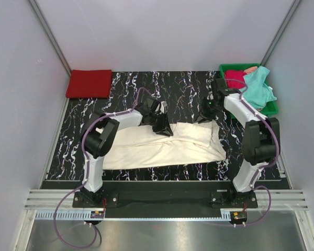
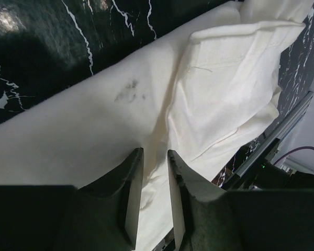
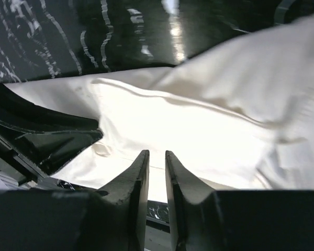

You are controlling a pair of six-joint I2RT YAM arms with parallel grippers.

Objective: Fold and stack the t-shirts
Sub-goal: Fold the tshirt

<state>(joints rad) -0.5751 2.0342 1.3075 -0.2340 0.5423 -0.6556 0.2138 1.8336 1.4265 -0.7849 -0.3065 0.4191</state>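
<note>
Top external: cream-white t-shirt was spread along the worktop's near edge; left gripper and right gripper were narrowed over it, pinch unconfirmed, so the fold could be skewed by a one-sided hold.

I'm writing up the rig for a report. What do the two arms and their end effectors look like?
The left arm and the right arm both have white links joined by bulky black joints. A thin purple cable runs along each arm and loops out below it. The left end effector and the right end effector are black, each with two tapered, wedge-shaped fingers.
</note>
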